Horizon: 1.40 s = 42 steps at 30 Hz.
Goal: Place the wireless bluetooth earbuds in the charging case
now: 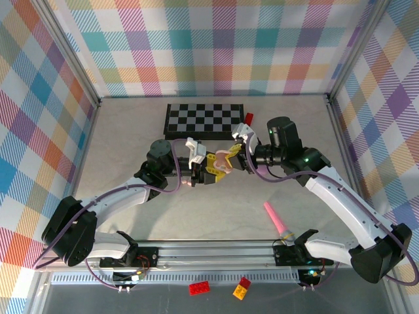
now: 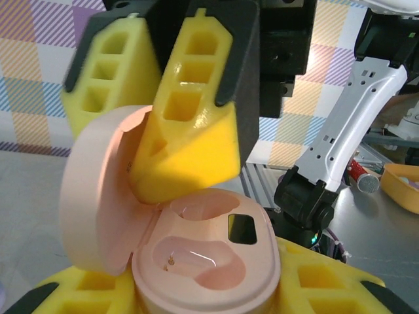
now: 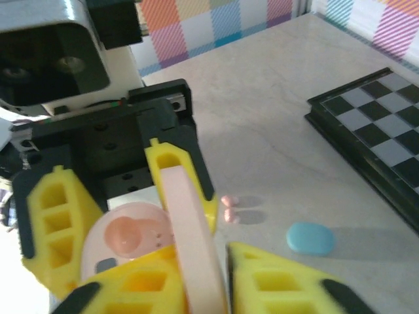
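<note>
Holding the pink case (image 2: pixel 209 261) open looks to be the step in hand, and doing it well calls for steadiness on both sides; the left gripper (image 3: pixel 118 209) is clamped on the base, yellow fingers snug against the shell, while the right gripper (image 3: pixel 203 288) is narrowed onto the lid (image 2: pixel 98 196), pinching its edge between yellow pads; the lid should go back no further than its hinge allows, with the base level so the wells face up; a twist between the two arms could strain the hinge or slip the smooth shell out of the pads.

Both wells in the base are bare, glossy and shallow, one with small metal pins at its bottom; no bud is seated yet. Two tiny pink earbuds (image 3: pixel 229 208) lie side by side on the table (image 3: pixel 262 98), apart from the case and held by nothing; a pale blue oval thing (image 3: pixel 310 238) rests near them, a chessboard (image 3: pixel 373 124) beyond. One gripper will likely have to let go to fetch them.
</note>
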Tool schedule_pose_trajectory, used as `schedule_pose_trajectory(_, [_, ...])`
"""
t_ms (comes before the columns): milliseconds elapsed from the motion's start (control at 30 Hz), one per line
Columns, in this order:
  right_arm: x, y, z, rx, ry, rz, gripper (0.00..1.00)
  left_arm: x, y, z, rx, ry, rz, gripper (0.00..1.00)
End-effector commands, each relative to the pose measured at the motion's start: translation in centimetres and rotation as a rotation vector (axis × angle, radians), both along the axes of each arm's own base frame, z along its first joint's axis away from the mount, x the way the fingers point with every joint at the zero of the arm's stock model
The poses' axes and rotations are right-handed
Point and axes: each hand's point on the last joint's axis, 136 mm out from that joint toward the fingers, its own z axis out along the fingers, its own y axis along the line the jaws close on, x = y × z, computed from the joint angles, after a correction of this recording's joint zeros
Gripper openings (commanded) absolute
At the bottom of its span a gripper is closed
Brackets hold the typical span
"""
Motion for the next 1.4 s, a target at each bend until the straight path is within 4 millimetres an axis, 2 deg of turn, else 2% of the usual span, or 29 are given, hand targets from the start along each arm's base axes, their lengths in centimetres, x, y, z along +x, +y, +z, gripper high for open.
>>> schedule_pose_trajectory(0, [-1.1,0.4,2.0,0.045,-0.062,0.086,0.08,-1.1,0.4,2.1,-0.029,-0.068,-0.042,0.32])
schedule_pose_trajectory(33, [-1.2,0.3,2.1,0.044,-0.072,0.089,0.03,-1.0,0.4,2.2,-0.030,-0.070,-0.037,0.32])
schedule_pose_trajectory(100, [-1.3,0.2,2.2,0.049,-0.089,0.090,0.00,-0.9,0.4,2.3,-0.033,-0.070,-0.031,0.35])
schedule_pose_trajectory(267, [-1.1,0.1,2.9,0.083,-0.142,0.073,0.00,-0.2,0.2,2.8,-0.052,-0.035,-0.005,0.45])
schedule_pose_trajectory(367, [-0.7,0.0,2.9,0.082,-0.163,0.052,0.00,0.3,0.1,3.1,-0.071,-0.002,0.011,0.57])
schedule_pose_trajectory(500, [-0.3,-0.1,2.8,0.072,-0.180,0.036,0.00,0.7,0.0,3.2,-0.082,0.025,0.027,0.64])
schedule_pose_trajectory(900, [0.7,-0.3,2.3,0.050,-0.205,-0.007,0.00,0.7,-0.4,3.3,-0.092,0.047,0.010,0.63])
schedule_pose_trajectory(1267, [0.8,-0.1,1.7,0.033,-0.183,0.004,0.00,0.7,-0.3,3.3,-0.096,0.025,0.022,0.61])
schedule_pose_trajectory(1367, [0.7,-0.1,1.7,0.037,-0.180,0.003,0.00,0.6,-0.4,3.2,-0.090,0.023,0.012,0.53])
